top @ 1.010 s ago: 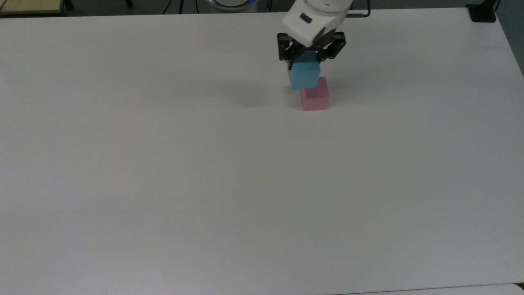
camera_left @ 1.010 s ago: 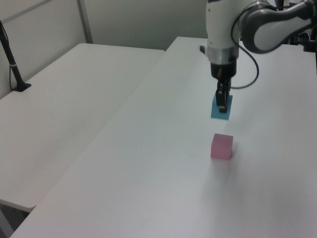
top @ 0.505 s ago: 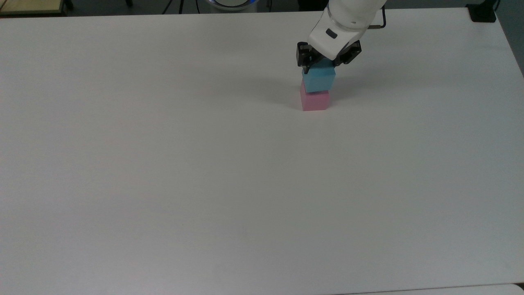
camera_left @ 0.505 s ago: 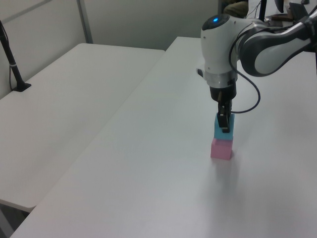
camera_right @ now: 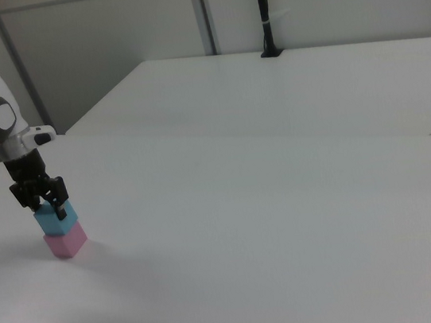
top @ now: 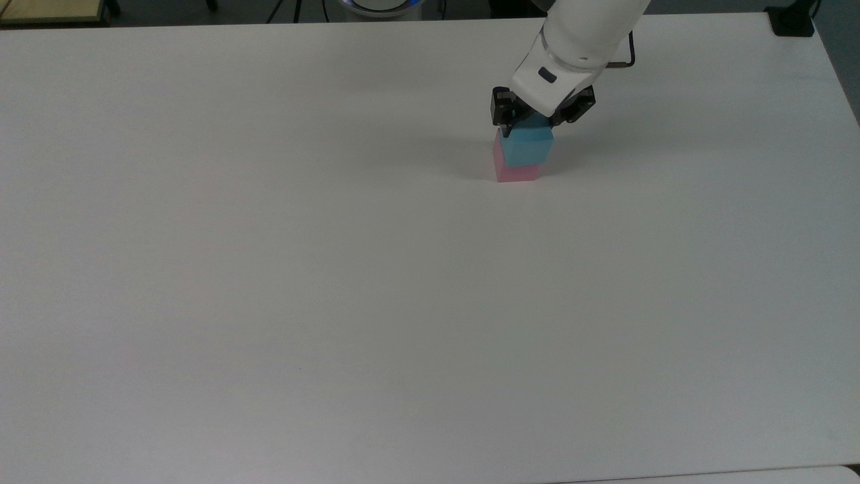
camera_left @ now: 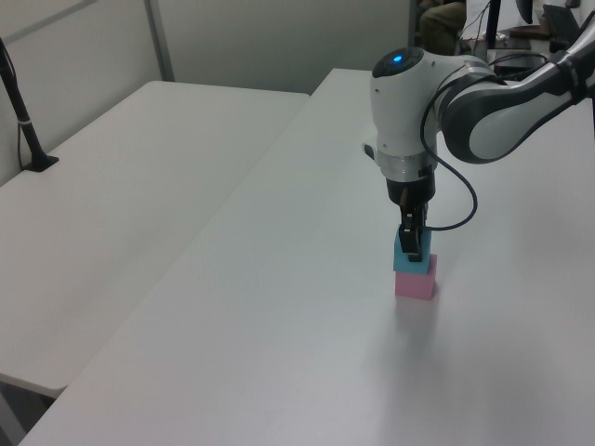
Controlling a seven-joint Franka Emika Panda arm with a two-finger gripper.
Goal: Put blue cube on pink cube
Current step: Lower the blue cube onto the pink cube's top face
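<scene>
OK, I've got the claw [top: 531,121] clamped on the blue cube [top: 528,148], a finger on each side, coming straight down from above. Blue cube sits on top of the pink cube [top: 514,172], faces touching, roughly square to it in the left view. Stack is at about 1 o'clock on the white counter [top: 336,302] in the top view, near the far edge. Second white table [camera_left: 121,186] lies alongside in the left view
</scene>
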